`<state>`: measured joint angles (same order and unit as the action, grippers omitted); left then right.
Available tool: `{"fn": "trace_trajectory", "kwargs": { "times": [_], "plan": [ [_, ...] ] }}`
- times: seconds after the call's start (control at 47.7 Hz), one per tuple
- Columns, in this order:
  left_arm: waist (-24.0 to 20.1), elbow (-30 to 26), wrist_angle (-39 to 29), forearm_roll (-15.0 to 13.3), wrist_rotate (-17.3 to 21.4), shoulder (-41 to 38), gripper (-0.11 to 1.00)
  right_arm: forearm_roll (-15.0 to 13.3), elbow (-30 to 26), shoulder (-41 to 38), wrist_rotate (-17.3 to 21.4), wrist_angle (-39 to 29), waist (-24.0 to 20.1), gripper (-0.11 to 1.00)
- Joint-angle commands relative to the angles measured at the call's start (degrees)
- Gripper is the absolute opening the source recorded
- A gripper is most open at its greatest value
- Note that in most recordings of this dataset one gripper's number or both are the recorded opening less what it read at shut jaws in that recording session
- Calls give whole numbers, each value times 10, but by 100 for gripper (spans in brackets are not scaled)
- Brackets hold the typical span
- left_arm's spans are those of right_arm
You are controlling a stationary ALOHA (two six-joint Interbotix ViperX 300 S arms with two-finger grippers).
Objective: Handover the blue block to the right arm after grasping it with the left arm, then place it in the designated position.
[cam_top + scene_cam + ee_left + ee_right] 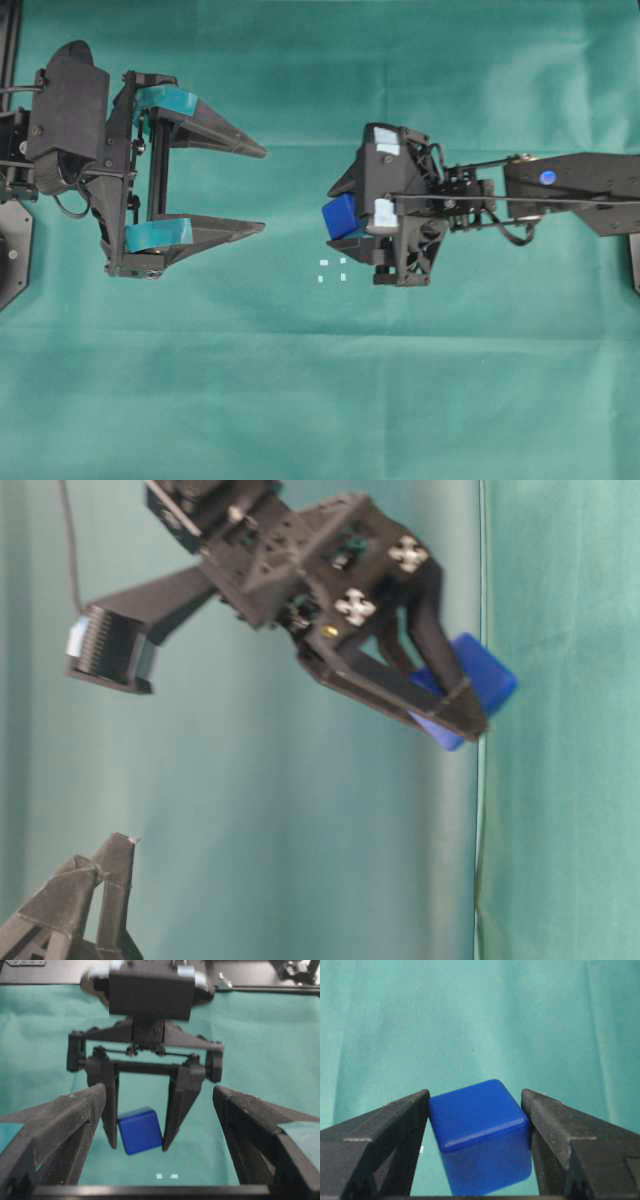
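Right all-black pincer (342, 216) clamps small bright blue cube (341, 215), seemingly clear of green-clothed counter (320, 400); left teal-taped pincer (255, 190) gapes wide, empty.

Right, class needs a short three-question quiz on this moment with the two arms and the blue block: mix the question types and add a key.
1. True or false: the blue block is lying on the green cloth.
2. Which fingers grip the block? A) the teal-taped left fingers B) the plain black right fingers C) none
3. Fill in: in the overhead view, the four white marks lie ____ the block in the picture.

Key
1. False: it is held off the cloth, pinched between two fingers.
2. B: the left gripper stands wide open and empty, while the right gripper is clamped on the block's two sides.
3. Below: the marks are uncovered, nothing on them.
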<state>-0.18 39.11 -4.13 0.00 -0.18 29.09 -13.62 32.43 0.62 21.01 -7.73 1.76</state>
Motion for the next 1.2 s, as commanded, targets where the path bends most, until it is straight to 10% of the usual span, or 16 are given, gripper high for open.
{"fn": "trace_trajectory", "kwargs": {
  "times": [0.0,1.174],
  "plan": [
    [-1,-10,2,1,0,4,100,2,-8,-11,8,25,-2,63],
    [-7,-11,2,2,1,2,100,18,-40,-158,25,125,-19,63]
  ]
}}
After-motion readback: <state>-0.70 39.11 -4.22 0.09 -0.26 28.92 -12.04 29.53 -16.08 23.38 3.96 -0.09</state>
